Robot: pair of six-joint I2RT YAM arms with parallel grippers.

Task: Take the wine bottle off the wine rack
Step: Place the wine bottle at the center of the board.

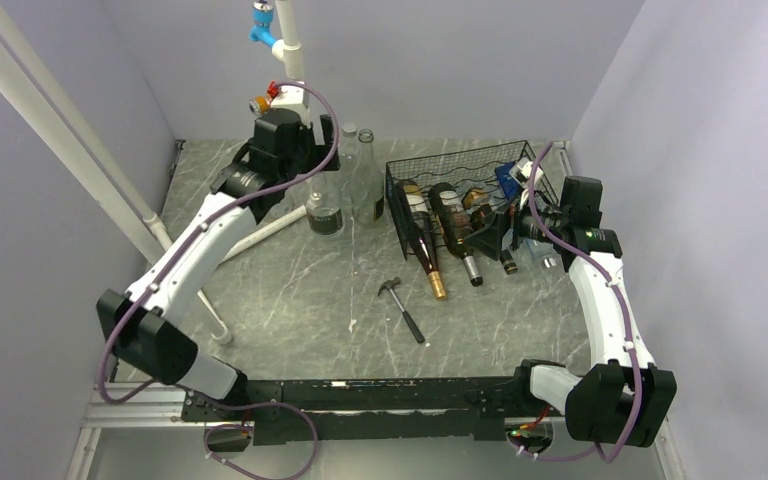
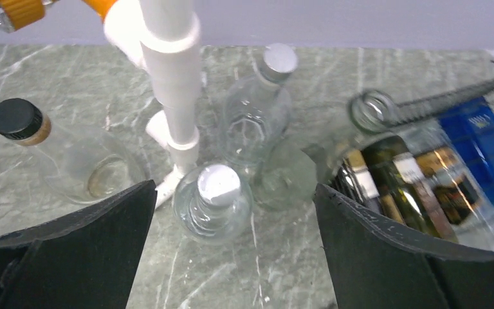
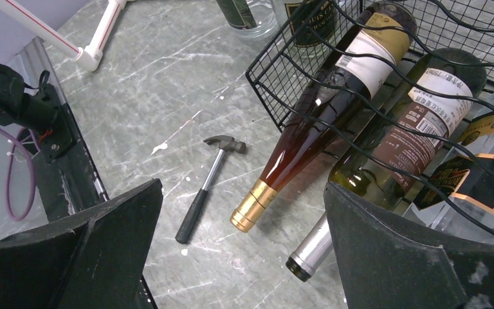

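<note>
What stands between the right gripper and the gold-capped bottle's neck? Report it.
Nothing visible. The right gripper is open off the wine rack's front end, and the gold-capped bottle's neck pokes out toward it. The hammer lies beside that neck, apart from it.

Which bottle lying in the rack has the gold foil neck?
The leftmost one, the amber bottle, its gold neck poking out toward the hammer; the green bottle beside it ends in a silver cap.

A grey marbled surface (image 1: 290, 300) lies in even light. Plain pale lilac walls (image 1: 460, 60) rise behind it and beside it; a white pipe (image 1: 60, 140) slants above its left part.
</note>
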